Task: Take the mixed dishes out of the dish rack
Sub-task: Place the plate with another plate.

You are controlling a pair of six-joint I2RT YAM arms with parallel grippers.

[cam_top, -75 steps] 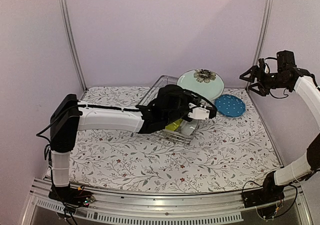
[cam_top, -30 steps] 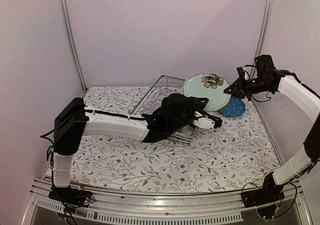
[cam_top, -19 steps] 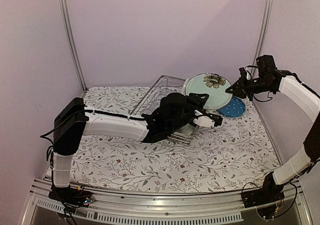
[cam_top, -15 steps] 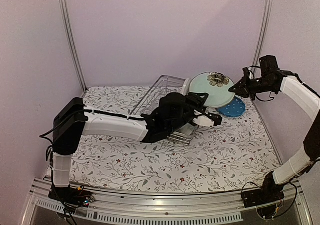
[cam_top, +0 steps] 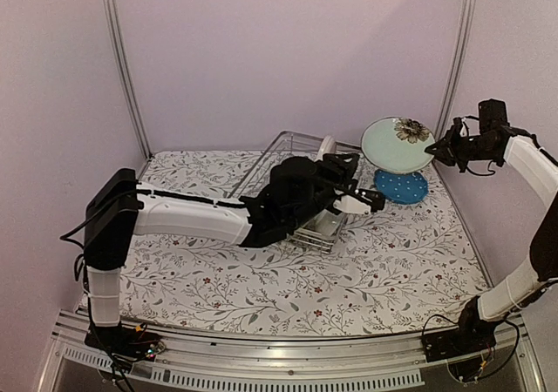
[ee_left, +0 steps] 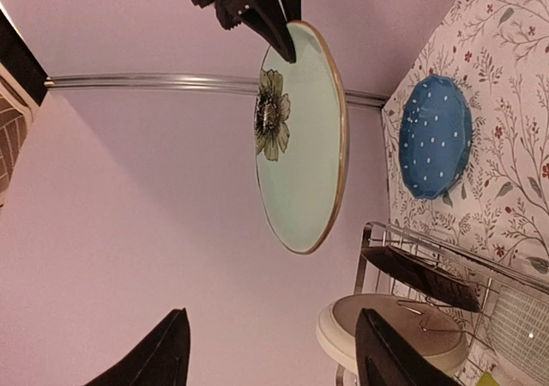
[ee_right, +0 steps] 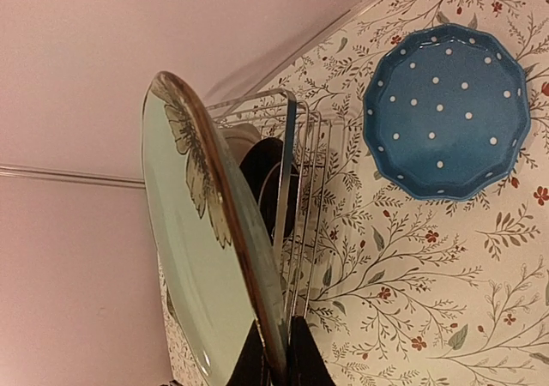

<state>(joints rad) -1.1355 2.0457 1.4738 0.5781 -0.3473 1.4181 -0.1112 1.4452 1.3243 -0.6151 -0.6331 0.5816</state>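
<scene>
My right gripper [cam_top: 441, 148] has its 2 fingers clamped on the rim of the pale green round plate with a gold edge and a dark flower print [cam_top: 397, 142]; the right wrist view shows the same pinch at its bottom edge. The plate hangs in the air, tilted, to the right of the rectangular silver wire dish rack [cam_top: 270, 152] and apart from it. Below it in the top view, the blue round plate with white dots [cam_top: 401, 185] lies flat on the floral tablecloth [cam_top: 261, 279], near the rack's right end. My left arm stretches across the rack, and the left gripper [ee_left: 273, 364] has its 2 fingers spread wide with nothing between them. Inside the rack I can make out a pale round bowl [ee_left: 386, 339], a dark round plate [ee_left: 420, 279] standing on edge just beside it, and a ribbed clear glass [ee_left: 525, 317] lower down
</scene>
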